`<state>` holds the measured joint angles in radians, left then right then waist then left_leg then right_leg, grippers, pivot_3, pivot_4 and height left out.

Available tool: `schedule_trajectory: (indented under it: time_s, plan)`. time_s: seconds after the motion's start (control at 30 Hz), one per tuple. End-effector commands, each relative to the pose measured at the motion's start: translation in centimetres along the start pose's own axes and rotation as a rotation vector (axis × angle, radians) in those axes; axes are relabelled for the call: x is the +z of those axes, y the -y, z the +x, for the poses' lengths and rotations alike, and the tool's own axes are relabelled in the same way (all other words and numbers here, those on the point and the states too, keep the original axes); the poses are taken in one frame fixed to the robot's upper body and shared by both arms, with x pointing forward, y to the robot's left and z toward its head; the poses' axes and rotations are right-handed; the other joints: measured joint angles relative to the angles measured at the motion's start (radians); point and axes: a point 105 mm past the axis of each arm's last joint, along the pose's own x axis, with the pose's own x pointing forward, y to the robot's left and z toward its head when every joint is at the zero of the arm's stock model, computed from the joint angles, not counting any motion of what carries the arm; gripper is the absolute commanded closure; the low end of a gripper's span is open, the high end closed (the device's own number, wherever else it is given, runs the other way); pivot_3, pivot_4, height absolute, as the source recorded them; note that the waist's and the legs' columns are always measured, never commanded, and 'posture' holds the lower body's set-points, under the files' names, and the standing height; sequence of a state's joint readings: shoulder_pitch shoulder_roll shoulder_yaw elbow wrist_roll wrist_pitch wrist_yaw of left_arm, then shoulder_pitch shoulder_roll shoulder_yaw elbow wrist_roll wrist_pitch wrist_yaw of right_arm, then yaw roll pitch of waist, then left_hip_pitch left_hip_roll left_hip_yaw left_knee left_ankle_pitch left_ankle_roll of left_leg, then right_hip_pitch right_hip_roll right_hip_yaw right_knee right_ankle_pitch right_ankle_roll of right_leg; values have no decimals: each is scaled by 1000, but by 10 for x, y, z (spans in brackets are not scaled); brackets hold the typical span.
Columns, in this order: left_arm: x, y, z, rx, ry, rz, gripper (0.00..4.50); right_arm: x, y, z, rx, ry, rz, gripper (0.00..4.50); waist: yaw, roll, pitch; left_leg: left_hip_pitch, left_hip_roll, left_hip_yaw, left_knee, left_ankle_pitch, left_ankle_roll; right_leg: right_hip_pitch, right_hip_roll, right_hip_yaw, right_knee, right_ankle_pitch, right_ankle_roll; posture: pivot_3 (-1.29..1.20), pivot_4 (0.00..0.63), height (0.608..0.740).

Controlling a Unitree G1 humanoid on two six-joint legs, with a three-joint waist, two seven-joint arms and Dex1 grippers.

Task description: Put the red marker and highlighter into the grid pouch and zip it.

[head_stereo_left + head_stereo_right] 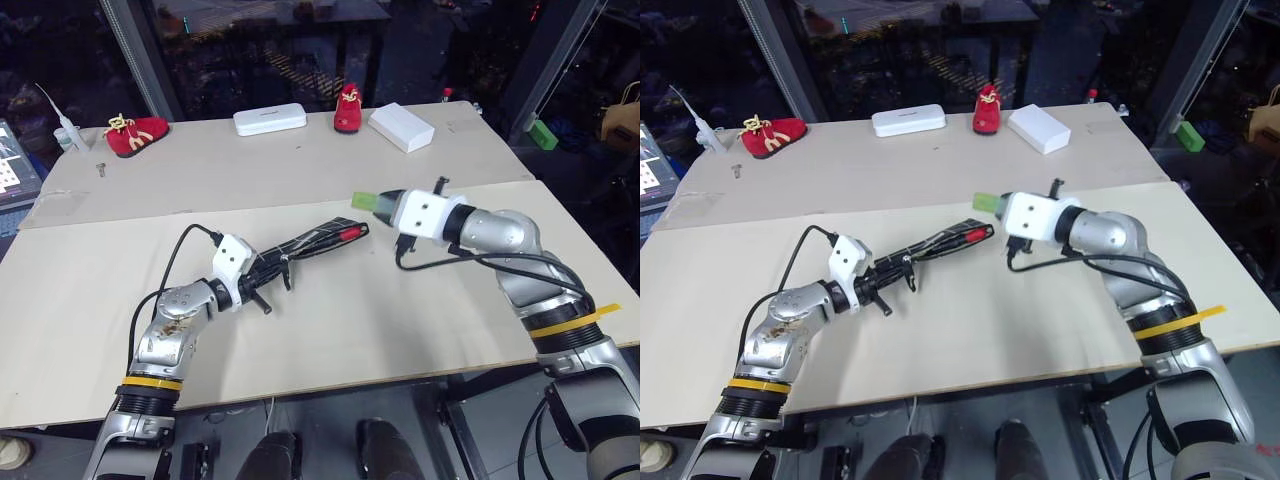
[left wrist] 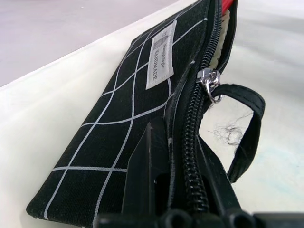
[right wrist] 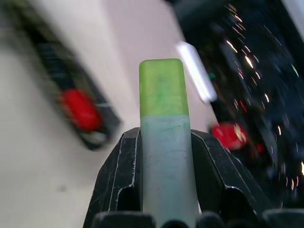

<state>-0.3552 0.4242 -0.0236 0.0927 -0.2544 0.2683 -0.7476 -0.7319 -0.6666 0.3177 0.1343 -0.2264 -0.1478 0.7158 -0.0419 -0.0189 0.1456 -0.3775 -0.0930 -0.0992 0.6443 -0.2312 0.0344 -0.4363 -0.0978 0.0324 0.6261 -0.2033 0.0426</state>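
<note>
On table: one grid pouch (image 1: 315, 241) in left fingers (image 2: 142, 185), one highlighter (image 3: 164, 128) in right fingers (image 3: 118, 175).

Head views: even, fairly bright overhead light on the pale beige wooden table (image 1: 330, 310); soft, short shadows under the arms. Beyond the table edge the room falls dark, with scattered small light points on glass.

Left wrist view: crisp on the flat black fabric pouch with thin white grid lines (image 2: 118, 123), its label legible (zipper teeth nearest the lens soften slightly). Table surface washes out toward white.

Right wrist view: the chunky pale green translucent highlighter (image 3: 164, 137) is sharp; everything behind smears with motion blur, lights streaked into dashes.
</note>
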Motion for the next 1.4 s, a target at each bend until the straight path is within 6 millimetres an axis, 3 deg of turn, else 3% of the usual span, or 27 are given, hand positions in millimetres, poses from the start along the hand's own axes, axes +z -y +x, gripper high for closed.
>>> schedule_trajectory:
  time_s: [0.03, 0.3, 0.53, 0.97, 1.17, 1.4]
  plan:
    - [13, 4, 3, -24, 32, 28, 4500, 19, 5, 8, -11, 53, -130, 3450, 1, 0, 0, 0, 0, 0, 0, 0, 0, 0, 0, 0, 0, 0, 0, 0, 150, 740]
    - [15, 4, 6, -23, 45, 21, 4500, 22, -20, 4, 76, 108, -192, 3450, 23, 0, 0, -3, 0, 0, 0, 0, -1, -2, 0, 0, -2, 0, -1, 0, 150, 740]
    - [15, 3, 9, -21, 50, 14, 4500, 20, -20, -6, 85, 112, -191, 3450, 27, 0, 0, -2, 1, 0, 0, 0, -1, -1, 1, 0, -2, 1, -1, 0, 150, 740]
    - [9, 10, 9, -46, 26, 35, 4500, 4, -17, 9, 107, 44, -191, 3450, 27, 0, 0, -2, 1, 1, 0, 0, -1, -1, 2, 2, -2, 1, -1, 0, 150, 740]
    - [5, 13, 10, -67, 14, 44, 4500, 10, -28, 32, 200, 35, -314, 3450, 22, 0, 0, 0, 1, 2, 0, 0, -1, -1, 3, 3, -1, 1, -2, 0, 150, 740]
    - [8, 13, 14, -74, 24, 50, 4500, 38, -42, 70, 239, 132, -445, 3450, 21, 0, 0, 1, 2, 3, 0, 0, -2, -1, 4, 4, 0, 1, -2, 0, 150, 740]
